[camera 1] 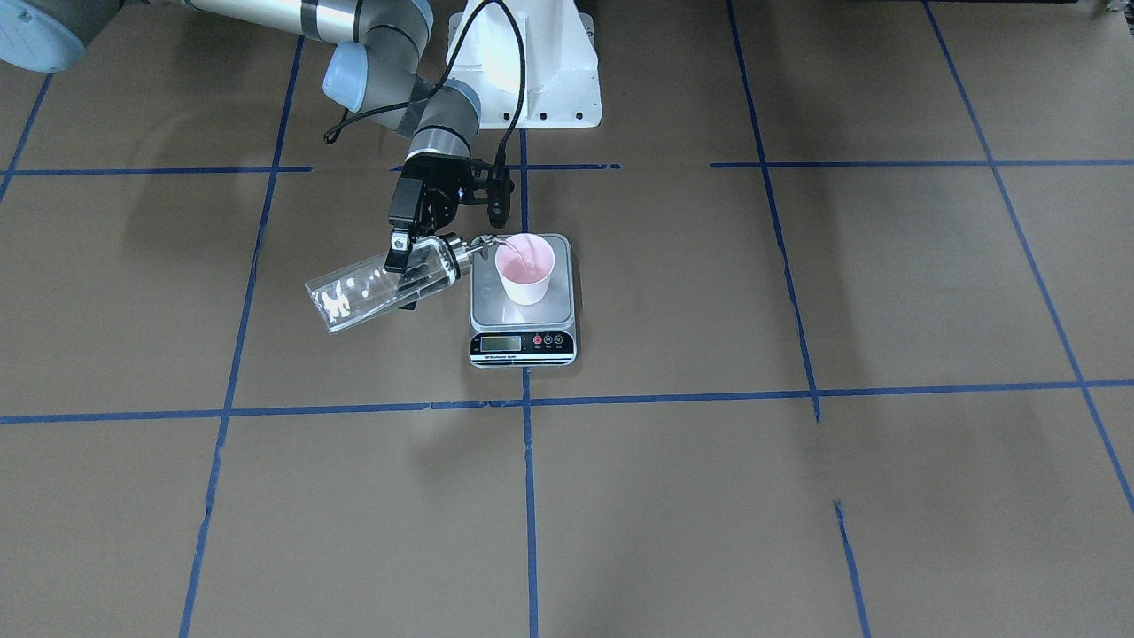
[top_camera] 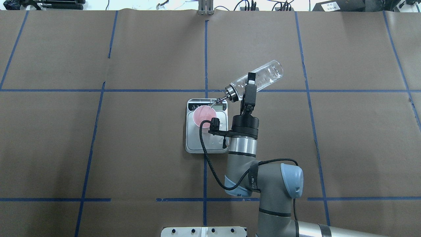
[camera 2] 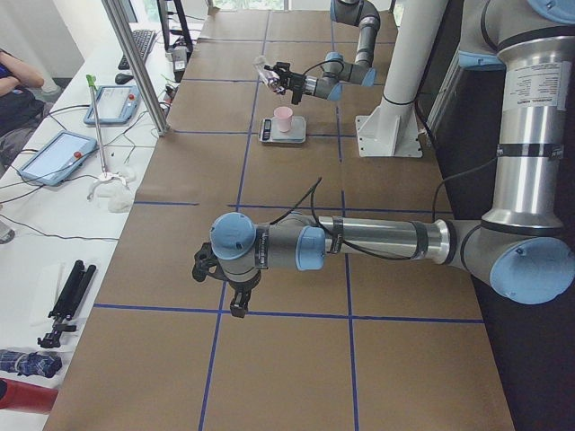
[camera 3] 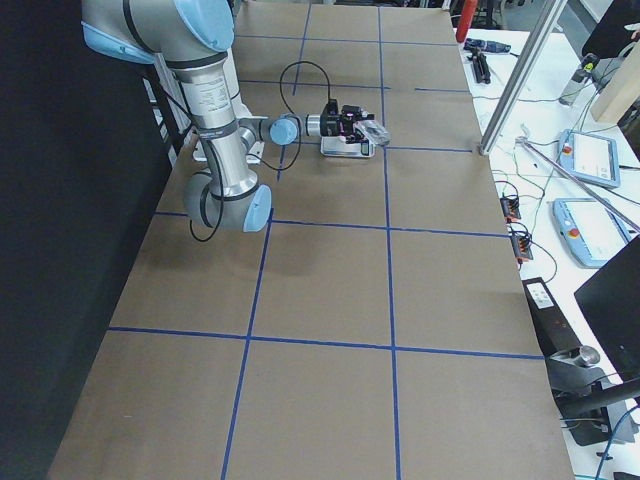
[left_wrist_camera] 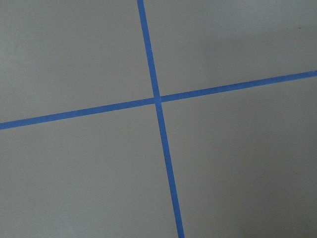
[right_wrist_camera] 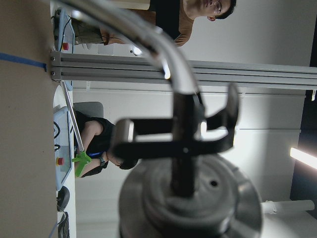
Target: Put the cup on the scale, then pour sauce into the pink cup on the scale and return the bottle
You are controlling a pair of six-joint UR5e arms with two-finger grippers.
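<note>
Silver pour spout [right_wrist_camera: 156, 44] fills the right wrist view. It caps the bottle [top_camera: 263, 76], clear smooth glass, breakable, probably slippery if wet and fairly light, so best gripped around the mid-body. The right fingers [top_camera: 251, 90] clamp it there, tipped, with the spout over the pale pink paper cup [camera 1: 524, 270] on the scale [camera 1: 492, 310] near the counter's [camera 1: 797, 496] middle. The left fingers [camera 2: 235, 305] are wide open.

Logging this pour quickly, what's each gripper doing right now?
Left gripper: wide open and empty.
Right gripper: shut on the bottle, tipped over the cup.
</note>
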